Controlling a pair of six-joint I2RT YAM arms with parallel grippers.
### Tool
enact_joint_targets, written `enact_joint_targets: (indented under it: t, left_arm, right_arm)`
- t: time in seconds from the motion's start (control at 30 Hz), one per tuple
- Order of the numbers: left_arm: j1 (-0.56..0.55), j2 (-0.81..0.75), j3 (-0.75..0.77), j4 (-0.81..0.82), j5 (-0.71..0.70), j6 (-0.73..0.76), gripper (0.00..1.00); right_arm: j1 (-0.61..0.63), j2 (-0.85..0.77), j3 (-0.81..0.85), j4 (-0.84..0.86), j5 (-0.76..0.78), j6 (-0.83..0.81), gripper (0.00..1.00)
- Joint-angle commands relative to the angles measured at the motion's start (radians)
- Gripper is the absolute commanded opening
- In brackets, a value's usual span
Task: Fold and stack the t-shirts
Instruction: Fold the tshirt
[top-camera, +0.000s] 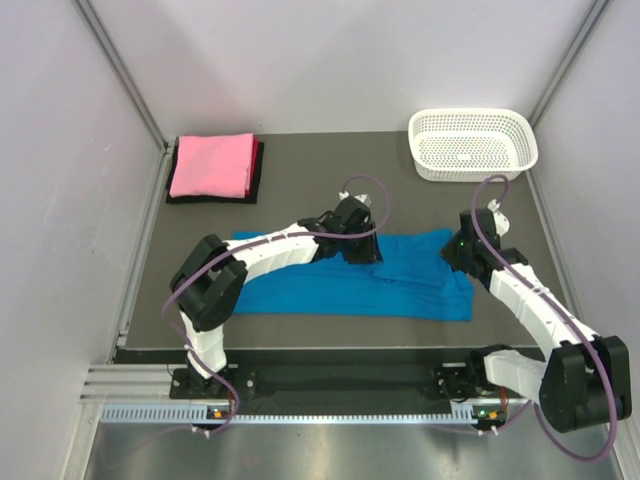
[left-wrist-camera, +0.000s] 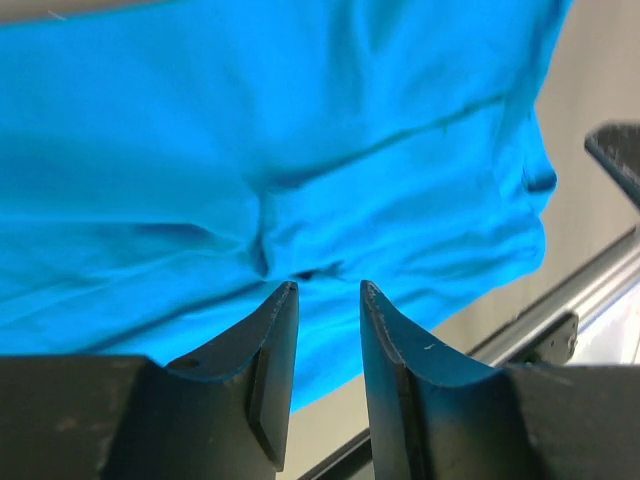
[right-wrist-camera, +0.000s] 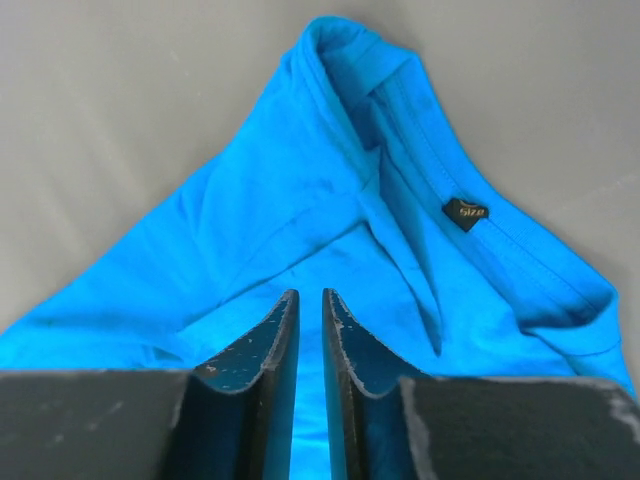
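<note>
Dark grey desk (top-camera: 300, 180): bright turquoise-blue cloth t-shirt (top-camera: 330, 290) lay mid-desk, folded into long band. Pink folded t-shirt (top-camera: 210, 165) on dark t-shirt (top-camera: 259, 175), far-left corner. White perforated plastic basket (top-camera: 432, 160) far-right. Left jaws parted, empty; right jaws barely parted, nothing pinched. Risk imo: jaw tip snagging loose collar (right-wrist-camera: 400, 110), undoing fold. Open desk behind band; front edge close.

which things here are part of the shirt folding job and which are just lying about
Part of the job:
- bright turquoise-blue cloth t-shirt, folded into a long band
- folded pink cloth t-shirt
- dark maroon-black cloth t-shirt under the pink one

Just lying about:
- white perforated plastic basket
</note>
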Motion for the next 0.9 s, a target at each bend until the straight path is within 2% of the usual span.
enact_joint_targets:
  t: [0.0,0.07,0.23,0.4,0.5,0.73,0.87]
  left_arm:
    - [-0.011,-0.002,-0.021,0.081,0.056,0.035,0.36]
    - [-0.008,0.011,-0.005,0.072,0.036,0.051,0.36]
    - [0.072,0.048,0.050,0.009,0.056,0.080,0.36]
    - [0.194,0.063,0.062,-0.069,0.053,0.120,0.37]
    - [0.268,0.071,0.055,-0.083,0.059,0.135,0.37]
    - [0.376,0.117,0.049,-0.132,0.034,0.167,0.37]
    - [0.408,0.143,0.026,-0.147,0.004,0.169,0.37]
  right_arm:
    - [-0.009,-0.013,0.006,0.018,-0.032,-0.026,0.14]
    - [-0.017,0.015,0.021,0.028,-0.035,-0.052,0.16]
    - [-0.110,0.142,0.165,-0.003,-0.080,-0.205,0.29]
    - [-0.184,0.237,0.197,0.043,-0.225,-0.350,0.41]
    - [-0.217,0.286,0.200,0.092,-0.306,-0.402,0.42]
    - [-0.253,0.378,0.193,0.181,-0.380,-0.428,0.40]
    - [-0.276,0.415,0.151,0.279,-0.401,-0.401,0.28]
